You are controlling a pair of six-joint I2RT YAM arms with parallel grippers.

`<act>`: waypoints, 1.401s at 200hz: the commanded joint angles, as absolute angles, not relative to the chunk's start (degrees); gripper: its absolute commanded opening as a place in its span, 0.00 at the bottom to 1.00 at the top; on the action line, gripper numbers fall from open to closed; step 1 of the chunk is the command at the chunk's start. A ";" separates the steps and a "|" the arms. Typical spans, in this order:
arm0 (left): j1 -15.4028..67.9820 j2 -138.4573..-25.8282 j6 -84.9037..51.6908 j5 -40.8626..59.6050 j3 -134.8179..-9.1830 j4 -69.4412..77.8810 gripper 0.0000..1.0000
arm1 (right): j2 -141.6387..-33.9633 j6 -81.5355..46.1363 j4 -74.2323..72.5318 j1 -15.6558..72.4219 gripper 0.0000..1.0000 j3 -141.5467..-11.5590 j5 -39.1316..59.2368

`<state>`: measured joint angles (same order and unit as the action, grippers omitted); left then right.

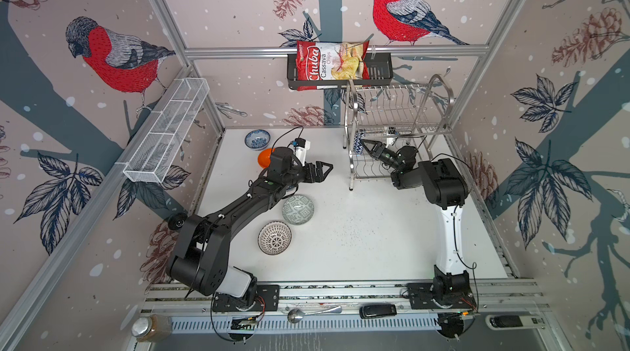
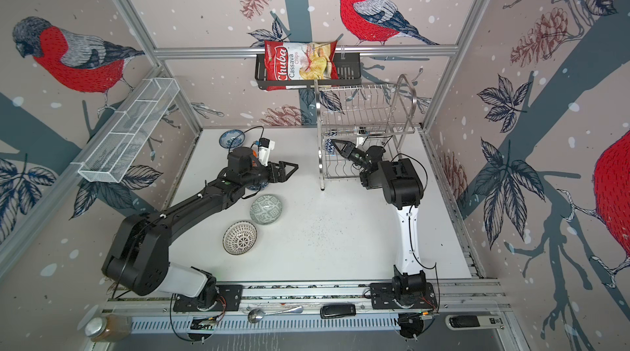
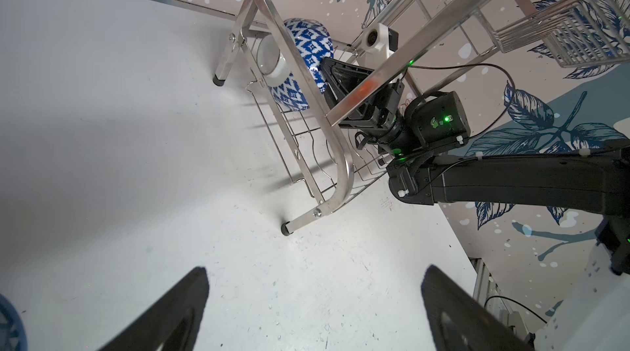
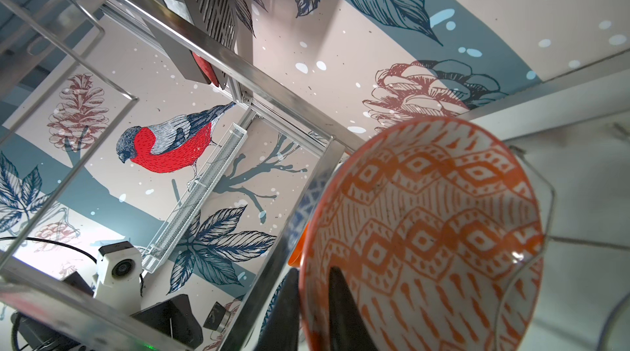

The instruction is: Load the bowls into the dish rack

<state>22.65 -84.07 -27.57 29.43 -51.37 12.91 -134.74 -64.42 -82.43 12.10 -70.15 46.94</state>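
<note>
Fingers (image 4: 342,308) of the right gripper (image 1: 364,143) straddle the rim of the blue triangle-patterned bowl (image 3: 313,46), one inside and one outside; I cannot tell whether they press on it. The bowl stands on edge at the left end of the lower shelf of the dish rack (image 1: 392,107), which sits at the back right corner of the worktop (image 1: 358,247). The left gripper (image 1: 327,169) hangs wide open and empty over the worktop's middle. Five bowls lie loose on the worktop. The blue-floral bowl (image 1: 257,139) is at the back edge, and the orange bowl (image 1: 264,158) is just in front of it, half hidden by the left arm. The grey-green bowl (image 1: 298,209) and the black-dotted bowl (image 1: 274,237) lie close together left of centre.
</note>
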 commanded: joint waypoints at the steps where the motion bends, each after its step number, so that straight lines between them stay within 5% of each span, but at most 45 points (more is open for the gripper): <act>1: 22.68 -84.03 -27.52 29.65 -51.90 13.84 0.98 | -134.96 -65.11 -84.93 12.12 0.21 -70.20 47.73; 280: 22.65 -83.58 -27.26 29.36 -52.01 13.53 0.98 | -130.30 -64.70 -90.68 11.86 0.29 -62.06 45.38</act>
